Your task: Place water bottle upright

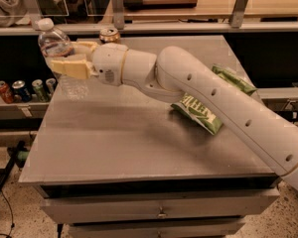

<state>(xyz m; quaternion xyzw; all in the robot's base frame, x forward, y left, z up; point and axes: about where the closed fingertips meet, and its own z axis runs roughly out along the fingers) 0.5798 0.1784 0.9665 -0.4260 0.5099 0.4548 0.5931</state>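
The gripper (62, 55) was clenched around the water bottle (50, 38), holding it nearly upright over the table's (114, 148) far left corner; a gold can (109, 34) stood at the table's back edge.

The water bottle (53, 41) is held upright at the far left corner of the table (114, 148), its base perhaps just touching the surface. The gripper (62, 58) clasps its middle from the right. A can (109, 34) sits behind the gripper at the far edge. One snack bag (198, 114) lies right of centre, partly under the arm (228, 103). Another bag (234, 79) lies behind the arm near the right edge. A row of cans (22, 89) stands on a lower shelf to the left of the table.
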